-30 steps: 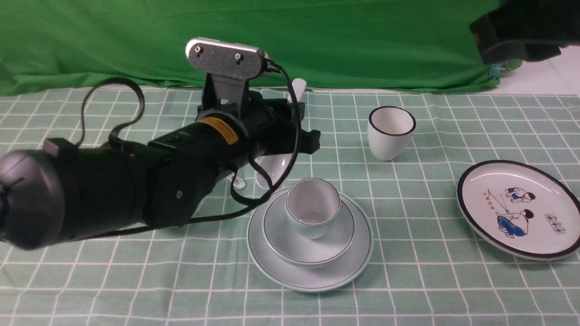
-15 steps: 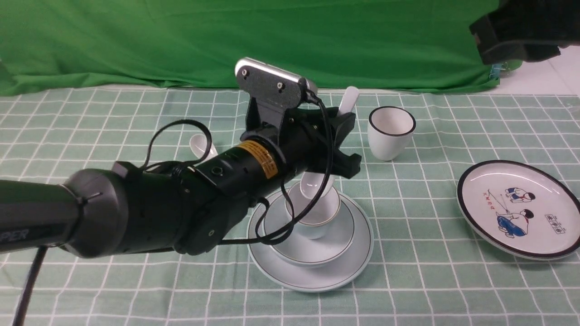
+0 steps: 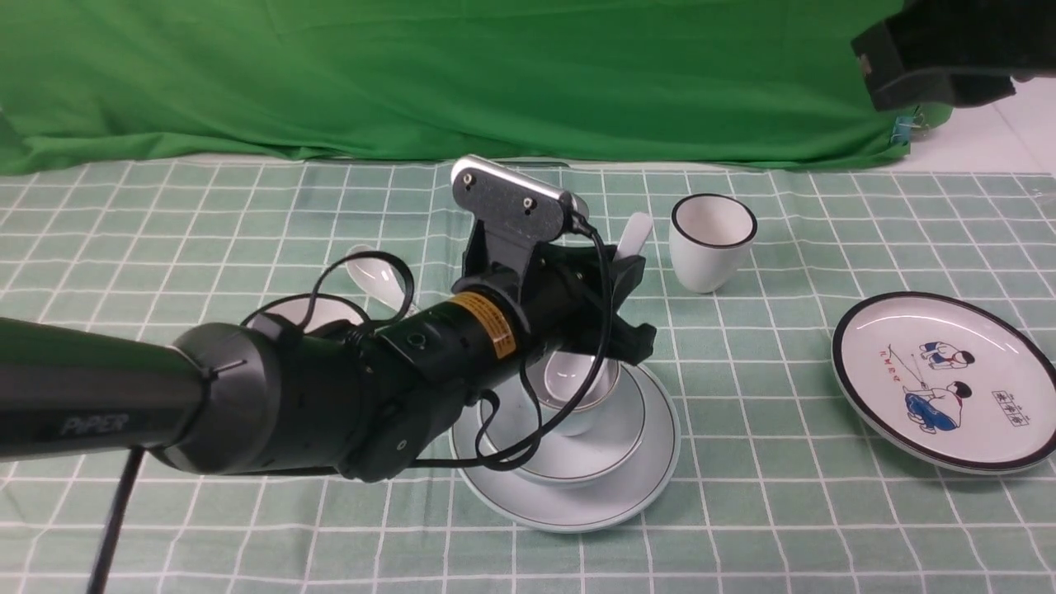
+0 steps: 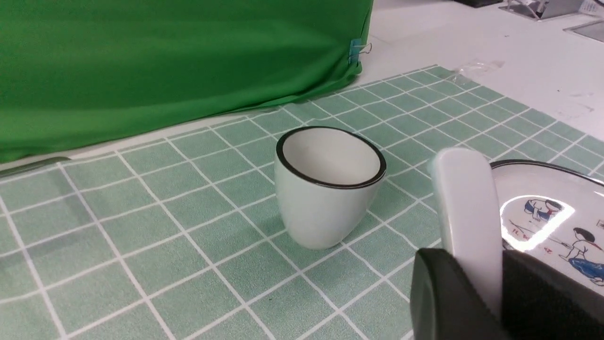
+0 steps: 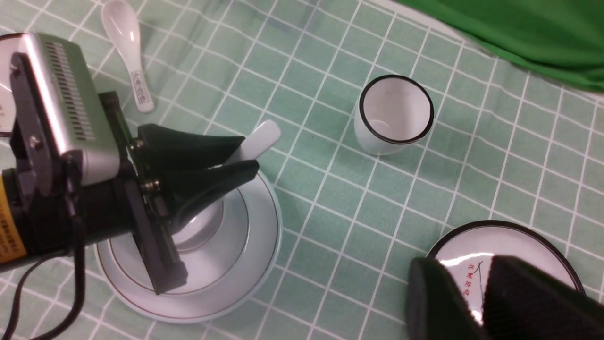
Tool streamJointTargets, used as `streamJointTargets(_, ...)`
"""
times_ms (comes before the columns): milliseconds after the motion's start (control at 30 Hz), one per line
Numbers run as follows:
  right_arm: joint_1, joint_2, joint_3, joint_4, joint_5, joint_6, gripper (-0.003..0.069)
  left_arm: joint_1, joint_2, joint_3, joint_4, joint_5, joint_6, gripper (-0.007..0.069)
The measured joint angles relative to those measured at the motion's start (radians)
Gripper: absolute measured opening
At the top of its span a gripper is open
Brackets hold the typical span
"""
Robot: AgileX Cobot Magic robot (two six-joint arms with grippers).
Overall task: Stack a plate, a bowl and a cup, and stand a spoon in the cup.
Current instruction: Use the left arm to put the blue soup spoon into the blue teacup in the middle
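Right-wrist view shows the left gripper [image 5: 243, 153] pinching the handle of the smooth, likely slippery and chippable spoon [image 5: 260, 137], a sound hold high above the bowl end, with the cup [image 3: 587, 408] just below those jaws; the right gripper's [image 5: 465, 293] jaws stand apart, empty.

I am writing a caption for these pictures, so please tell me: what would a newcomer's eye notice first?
Probably the black left gripper first, near the middle of the front view, holding a pale spoon upright with its bowl end at the cup. Just below, that cup sits in a bowl on a plate. Off to the right, the eye would likely catch the black-rimmed plate with cartoon figures.
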Motion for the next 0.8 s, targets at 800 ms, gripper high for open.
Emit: streamJointTargets(800,0.000,0.000,0.000,0.000,-0.001,-0.016,0.0214,0.000,-0.064,0.000,-0.025,0.158,0.039,0.0249)
